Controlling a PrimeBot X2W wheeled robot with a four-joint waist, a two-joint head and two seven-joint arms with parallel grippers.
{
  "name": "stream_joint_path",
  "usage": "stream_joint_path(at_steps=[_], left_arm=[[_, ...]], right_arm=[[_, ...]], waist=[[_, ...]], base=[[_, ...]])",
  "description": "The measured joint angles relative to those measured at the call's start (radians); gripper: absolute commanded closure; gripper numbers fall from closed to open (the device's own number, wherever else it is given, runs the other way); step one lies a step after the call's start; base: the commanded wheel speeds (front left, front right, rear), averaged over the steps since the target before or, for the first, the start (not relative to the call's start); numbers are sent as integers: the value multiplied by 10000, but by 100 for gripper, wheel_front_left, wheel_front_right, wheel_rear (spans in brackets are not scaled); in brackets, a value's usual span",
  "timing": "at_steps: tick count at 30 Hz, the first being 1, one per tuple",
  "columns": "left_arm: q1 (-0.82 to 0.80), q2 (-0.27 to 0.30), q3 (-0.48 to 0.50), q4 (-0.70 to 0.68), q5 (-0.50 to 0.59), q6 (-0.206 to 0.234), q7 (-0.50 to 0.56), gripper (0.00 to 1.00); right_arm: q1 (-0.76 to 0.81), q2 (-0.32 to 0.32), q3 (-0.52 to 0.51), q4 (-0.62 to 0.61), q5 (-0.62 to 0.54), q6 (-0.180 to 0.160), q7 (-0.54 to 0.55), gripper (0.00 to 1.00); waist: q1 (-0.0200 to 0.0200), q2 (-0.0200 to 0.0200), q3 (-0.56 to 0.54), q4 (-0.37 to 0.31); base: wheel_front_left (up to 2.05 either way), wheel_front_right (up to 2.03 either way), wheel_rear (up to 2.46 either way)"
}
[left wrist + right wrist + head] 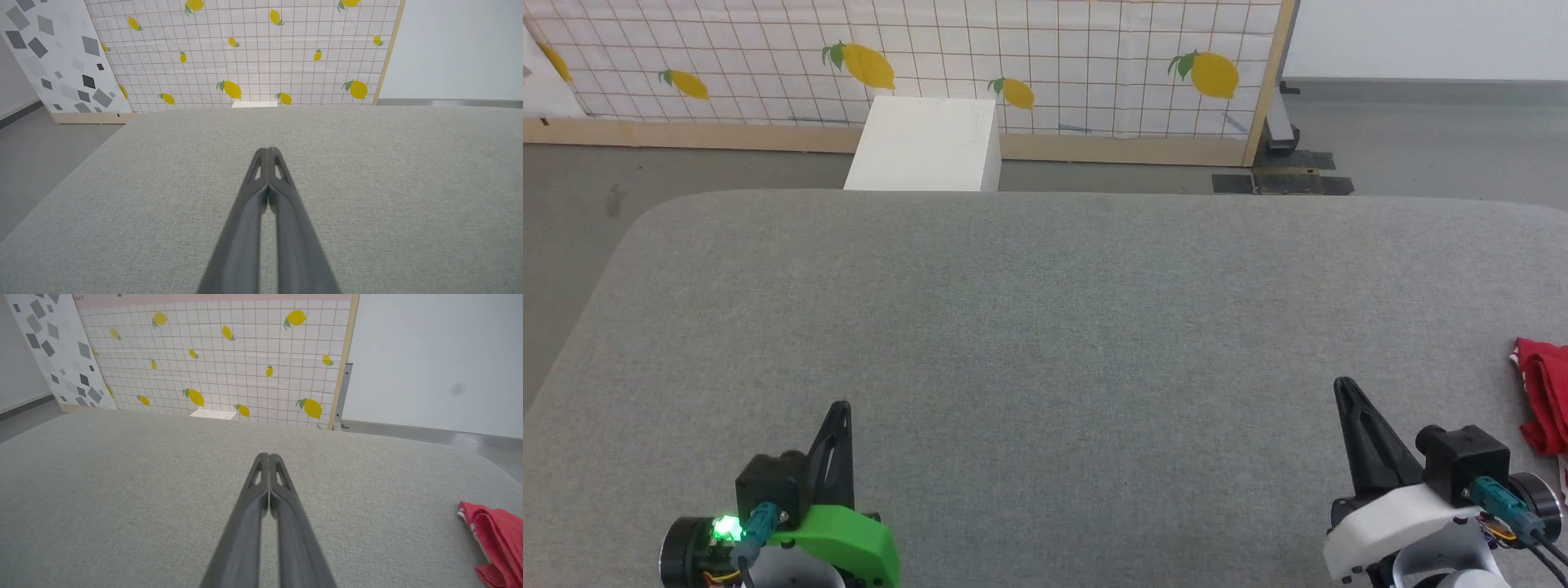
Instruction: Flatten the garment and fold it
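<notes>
Idle posture, garment untouched
Left gripper (838, 418) and right gripper (1346, 398): fingers fully closed, empty; garment (1544, 398) bunched right of right fingers, awaiting pickup.

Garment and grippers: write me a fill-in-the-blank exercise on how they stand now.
1. The garment lies bunched near the grey table's ____ edge in the head view.
2. The left gripper and the right gripper are both ____.
3. The garment's main colour is ____.
Missing words: right; shut; red.
</notes>
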Motion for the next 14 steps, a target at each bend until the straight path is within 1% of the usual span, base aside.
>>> stream_joint_path(at_steps=[14], left_arm=[[-157, 0, 40, -58, 81, 15, 299, 100]], right_arm=[[-63, 40, 71, -134, -199, 0, 228, 100]], waist=[[0, 0, 35, -20]], base=[[0, 0, 0]])
